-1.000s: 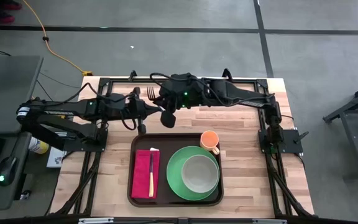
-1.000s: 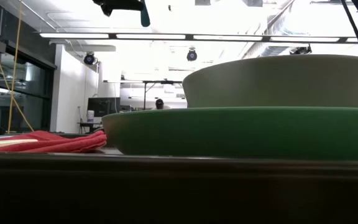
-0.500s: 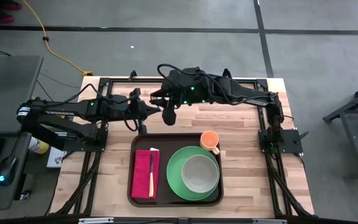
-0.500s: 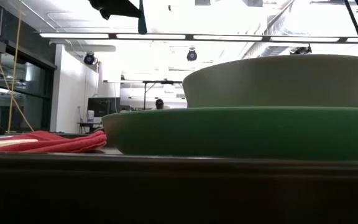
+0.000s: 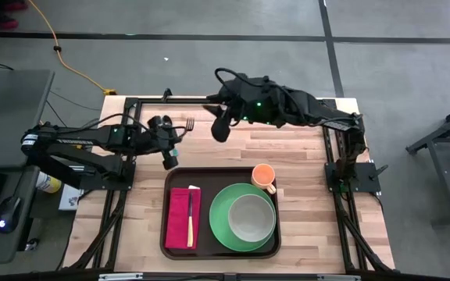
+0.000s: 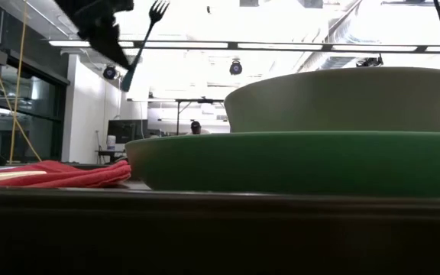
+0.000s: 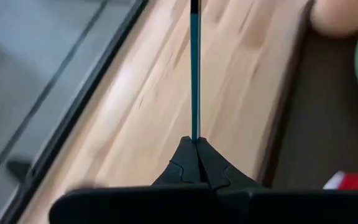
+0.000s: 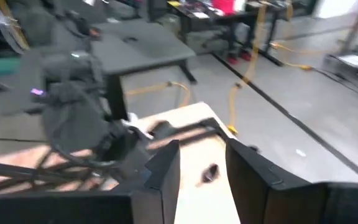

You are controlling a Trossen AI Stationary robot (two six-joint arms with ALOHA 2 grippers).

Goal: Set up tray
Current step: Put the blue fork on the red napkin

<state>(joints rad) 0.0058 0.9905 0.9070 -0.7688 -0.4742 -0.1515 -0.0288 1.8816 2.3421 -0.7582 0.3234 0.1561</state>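
The large dark brown rectangular plastic tray point(image 5: 219, 248) sits at the wooden bench's near edge. Beyond its far left corner, the left gripper point(image 5: 170, 151) is clamped on a thin teal-handled fork point(image 7: 194, 68). Farther back, the right gripper point(image 8: 201, 174) hangs with fingers apart.

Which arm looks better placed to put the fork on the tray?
Probably the left: its gripper is shut on the fork just behind the tray. The right gripper is open, empty and farther back.

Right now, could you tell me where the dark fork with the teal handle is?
The fork is held in the left gripper, above the wooden table just behind the brown tray's back left corner, tines pointing away from the tray.
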